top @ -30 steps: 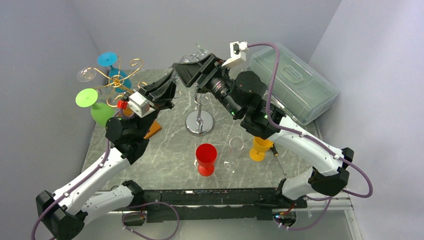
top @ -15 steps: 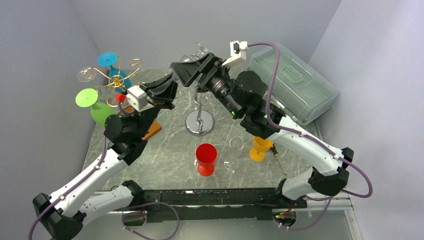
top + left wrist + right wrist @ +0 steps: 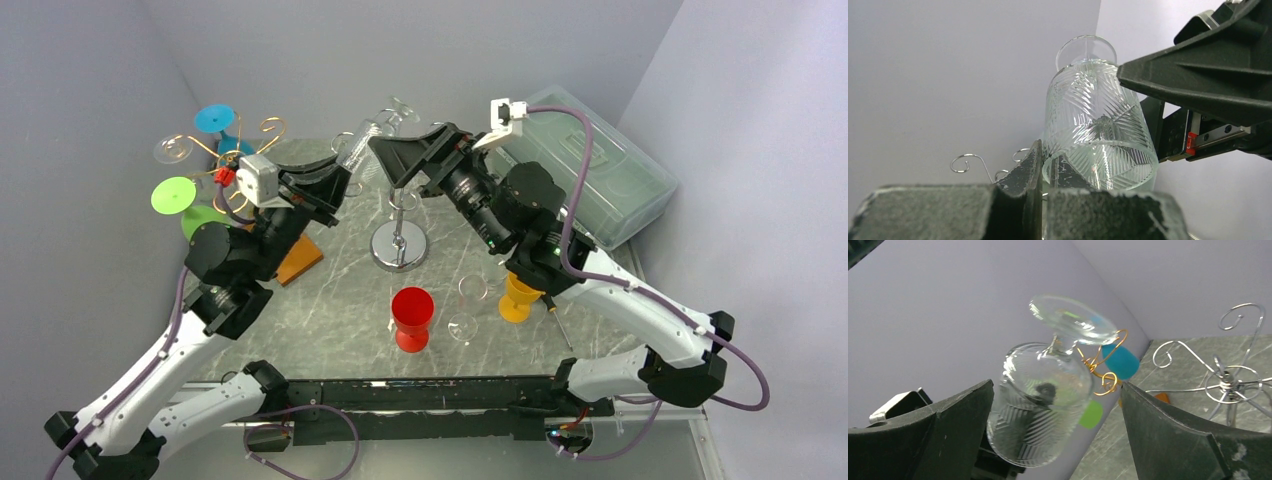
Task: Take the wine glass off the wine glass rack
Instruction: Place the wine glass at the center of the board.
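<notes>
Okay, we see the left pincer (image 3: 1044, 172) shut tight on the rim of the wine glass (image 3: 1098, 125), gripping the near edge of the bowl. The glass hangs in the air, tilted, with its mouth toward that pincer and its foot toward the back wall. It sits up and left of the silver wine glass rack (image 3: 398, 240), not touching it. The right pincer (image 3: 1056, 386) is wide open, one finger on either side of the bowl, both apart from it.

Hard to read:
- From the top camera the glass is clear against the pale wall. We trace only its foot and some of the cut pattern, and we cannot pick out the left fingertips there.
- The stem is short and mostly lost between foot and bowl.
- In the left wrist view a right finger covers the upper right corner. Only a few wire hooks show, the rest cut off.
- In the right wrist view the left pincer is a dark patch under the bowl, cropped by the frame.
- A dark blob shows through the bowl; we cannot tell what it is.
- Wire of the gold rack (image 3: 235, 155) runs behind the stem, partly hidden.
</notes>
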